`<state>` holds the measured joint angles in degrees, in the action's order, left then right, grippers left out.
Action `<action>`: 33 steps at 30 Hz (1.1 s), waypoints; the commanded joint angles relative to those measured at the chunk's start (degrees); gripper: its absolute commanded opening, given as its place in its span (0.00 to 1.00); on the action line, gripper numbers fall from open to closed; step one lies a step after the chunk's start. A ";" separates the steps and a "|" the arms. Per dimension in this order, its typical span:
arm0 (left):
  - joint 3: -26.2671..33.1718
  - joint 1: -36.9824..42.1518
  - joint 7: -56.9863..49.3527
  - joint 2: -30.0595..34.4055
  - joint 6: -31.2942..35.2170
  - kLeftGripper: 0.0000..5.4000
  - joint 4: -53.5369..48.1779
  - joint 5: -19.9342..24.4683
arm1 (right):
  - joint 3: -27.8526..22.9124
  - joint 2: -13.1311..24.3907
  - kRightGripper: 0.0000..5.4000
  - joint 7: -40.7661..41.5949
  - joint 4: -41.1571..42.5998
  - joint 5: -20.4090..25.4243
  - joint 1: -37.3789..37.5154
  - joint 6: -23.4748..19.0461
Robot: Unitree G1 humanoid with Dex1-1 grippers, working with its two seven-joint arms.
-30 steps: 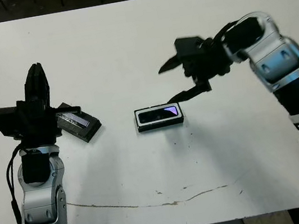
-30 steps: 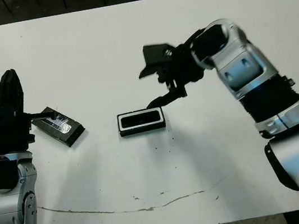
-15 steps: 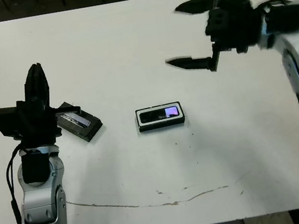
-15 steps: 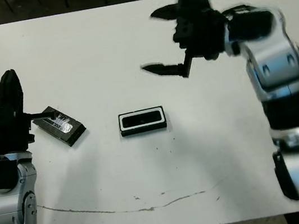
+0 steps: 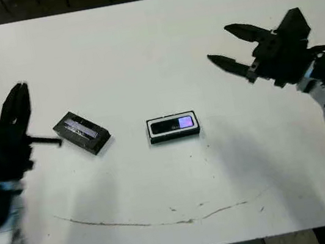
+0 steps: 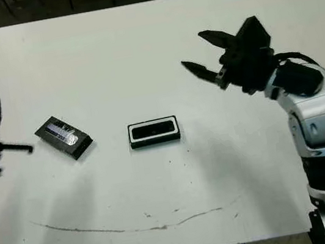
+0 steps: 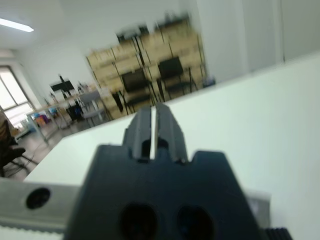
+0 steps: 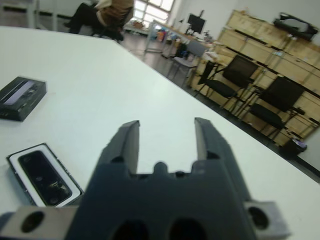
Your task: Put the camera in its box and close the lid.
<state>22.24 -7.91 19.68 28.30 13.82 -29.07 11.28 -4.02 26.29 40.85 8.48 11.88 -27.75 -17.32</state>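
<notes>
The box (image 5: 150, 131), a black tray with white lining, lies mid-table, and the camera (image 5: 174, 124) lies flat inside it, purple patch toward the right. The lid (image 5: 81, 132), a black slab with a glossy strip, rests at an angle on the table left of the box. My right gripper (image 5: 218, 43) hangs open and empty above the table, to the right of and beyond the box. In the right wrist view the box (image 8: 25, 152), the camera (image 8: 45, 175) and the lid (image 8: 20, 92) all show. My left gripper (image 5: 19, 90) is shut and empty, left of the lid.
A thin dark line (image 5: 166, 220) runs across the white table near its front edge. In the right wrist view, chairs (image 8: 235, 82) and a seated person (image 8: 107, 10) are beyond the table.
My right gripper has drawn back from over the box to the right, still open. My left arm has swung left, away from the lid. Box, camera and lid have stayed put.
</notes>
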 commanded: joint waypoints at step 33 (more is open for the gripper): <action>-52.62 44.59 61.52 27.33 1.79 0.00 43.29 -26.59 | 1.58 3.51 0.00 -1.04 -0.29 0.68 0.54 0.67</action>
<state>-28.50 37.48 80.09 56.38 16.41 12.59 -13.67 -2.48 29.17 39.41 8.55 12.03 -27.30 -16.03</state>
